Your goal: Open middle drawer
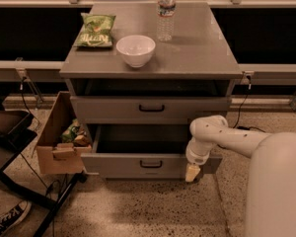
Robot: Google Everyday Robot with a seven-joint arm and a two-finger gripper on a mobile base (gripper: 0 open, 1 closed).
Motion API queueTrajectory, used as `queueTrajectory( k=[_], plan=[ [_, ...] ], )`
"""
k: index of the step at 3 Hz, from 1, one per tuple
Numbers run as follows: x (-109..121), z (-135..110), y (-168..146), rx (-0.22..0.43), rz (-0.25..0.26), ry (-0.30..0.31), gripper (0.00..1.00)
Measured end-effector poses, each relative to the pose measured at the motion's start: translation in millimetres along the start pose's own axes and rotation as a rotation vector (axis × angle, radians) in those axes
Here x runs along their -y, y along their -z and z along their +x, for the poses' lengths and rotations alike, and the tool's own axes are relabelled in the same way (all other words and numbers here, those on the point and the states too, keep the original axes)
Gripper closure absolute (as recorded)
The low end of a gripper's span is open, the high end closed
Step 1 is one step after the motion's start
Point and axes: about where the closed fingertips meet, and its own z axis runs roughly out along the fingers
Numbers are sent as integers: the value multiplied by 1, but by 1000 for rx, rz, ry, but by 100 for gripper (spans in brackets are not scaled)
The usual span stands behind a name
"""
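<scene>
Gripper [192, 172] hangs tip-down off the bent white arm [222, 135], right at the front of the middle drawer [118, 165], which sits pulled out. Can't tell if it's clamped or spread. Bowl [135, 50] sits up top behind.

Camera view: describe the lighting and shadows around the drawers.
Camera view: warm, dim light from above, the tabletop brightest; the middle drawer has a lit front but an interior in deep shadow; the gripper, at that front's right end, shows pale.
</scene>
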Motion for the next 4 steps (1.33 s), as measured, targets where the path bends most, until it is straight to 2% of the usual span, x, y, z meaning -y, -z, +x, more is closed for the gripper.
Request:
queueTrajectory(
  k=[2,3,4],
  plan=[
    [2,-1,6,0,0,0,86],
    [-19,2,9,-32,-3,-7,97],
    [-19,2,9,-32,-3,-7,73]
  ],
)
